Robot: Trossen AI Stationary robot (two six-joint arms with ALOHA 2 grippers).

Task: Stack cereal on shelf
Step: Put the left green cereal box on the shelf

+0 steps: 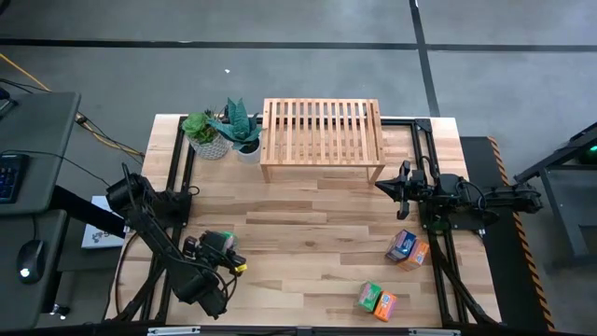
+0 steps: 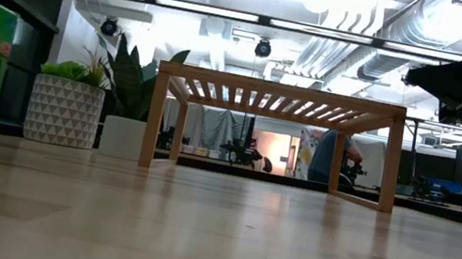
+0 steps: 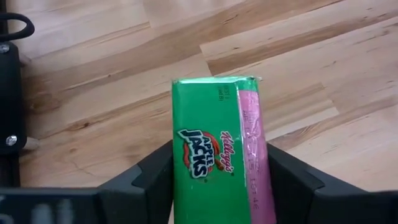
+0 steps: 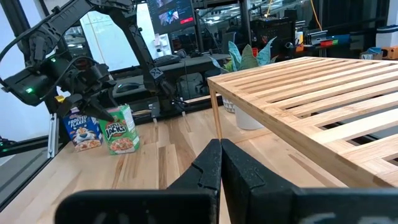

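- Here the left claw works at about 8 o'clock on the bench, pinching a green cereal box by its two broad faces.
- That box stands upright on the bench, long axis vertical, printed face towards about 4 o'clock.
- A blue box stands upright just beside it.
- At 4 o'clock a second blue box touches an orange box.
- At 5 o'clock a second green box touches another orange box.
- Count: six boxes, two of each colour.
- The shelf sits at 12 o'clock, with two potted plants at 11.
- The right claw waits at 3 o'clock, fingers pressed together.
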